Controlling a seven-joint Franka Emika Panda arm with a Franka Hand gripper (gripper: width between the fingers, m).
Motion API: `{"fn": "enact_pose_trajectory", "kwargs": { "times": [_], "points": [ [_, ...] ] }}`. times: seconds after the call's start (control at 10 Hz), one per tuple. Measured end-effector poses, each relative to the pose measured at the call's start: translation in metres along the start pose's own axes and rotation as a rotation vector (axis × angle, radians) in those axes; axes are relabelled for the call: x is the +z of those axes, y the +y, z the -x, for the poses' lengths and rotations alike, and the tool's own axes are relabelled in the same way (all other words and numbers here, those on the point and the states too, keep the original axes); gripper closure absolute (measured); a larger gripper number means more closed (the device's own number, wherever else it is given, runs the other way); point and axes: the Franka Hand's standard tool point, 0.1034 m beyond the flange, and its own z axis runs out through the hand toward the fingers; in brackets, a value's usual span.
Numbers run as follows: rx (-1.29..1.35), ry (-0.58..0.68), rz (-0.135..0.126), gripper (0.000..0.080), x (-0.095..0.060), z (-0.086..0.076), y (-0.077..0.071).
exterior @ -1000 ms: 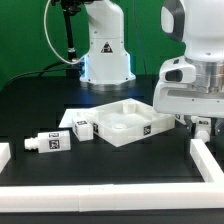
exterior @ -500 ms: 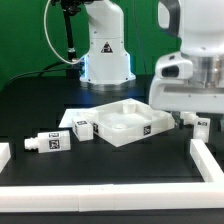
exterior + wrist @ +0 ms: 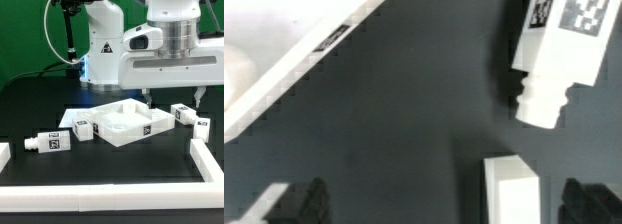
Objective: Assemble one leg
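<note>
Near the worktop's edge on the exterior view's right, the leg lies beside the tabletop. Above it the gripper hangs wide open and empty. I think nothing is put together yet.

Hand, fingers spread, above a leg, white tabletop just beside, two other legs past it

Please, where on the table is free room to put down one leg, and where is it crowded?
Free: the wide dark strip between the tabletop and the front white rail, on the exterior view's right of the leftmost leg. Crowded: beside the tabletop on the exterior view's right, where two legs lie below the open gripper.
</note>
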Motion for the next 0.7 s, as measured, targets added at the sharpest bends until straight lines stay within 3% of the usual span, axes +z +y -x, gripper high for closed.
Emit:
{"fn": "enact_pose_trajectory", "kwargs": {
  "times": [0.3,0.5,0.7],
  "points": [
    [-0.04,0.005,0.001,0.015,0.002,0.0,0.005],
    [-0.253,0.013,0.013,0.015,0.01,0.012,0.045],
    [-0.445,0.036,0.027,0.015,0.008,0.011,0.095]
  ]
}}
